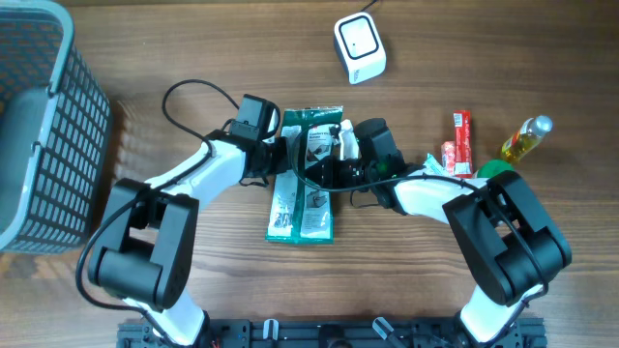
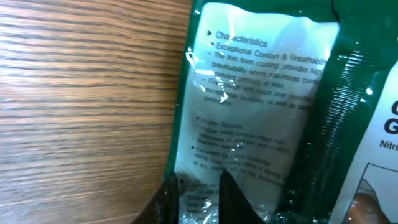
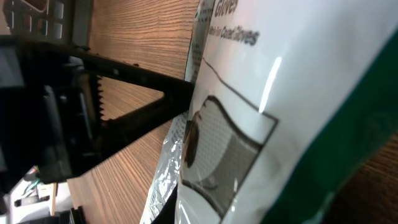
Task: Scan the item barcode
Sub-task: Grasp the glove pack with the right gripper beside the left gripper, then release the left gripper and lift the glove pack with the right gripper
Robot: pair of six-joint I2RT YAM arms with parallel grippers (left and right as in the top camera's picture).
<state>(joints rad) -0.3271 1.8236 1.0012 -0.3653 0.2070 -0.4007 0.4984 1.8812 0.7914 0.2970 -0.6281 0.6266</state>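
Green glove packet [image 1: 300, 217] beneath slightly parted left fingers [image 2: 231, 198], right fingers [image 3: 134, 115] clamped on it; looks like prep to carry it to the scanner [image 1: 359, 48] beyond.

Both arms are white shells set between chunky black joint housings, the left arm [image 1: 208, 164] and the right arm [image 1: 426, 193] alike. A thin black cable [image 1: 179, 92] loops out beside the left wrist. A black mounting rail [image 1: 319, 333] spans the base. The left fingers [image 2: 233, 199] are glossy black wedges; the one right finger [image 3: 177, 93] in view is matte black, tapered, with a saw-toothed edge
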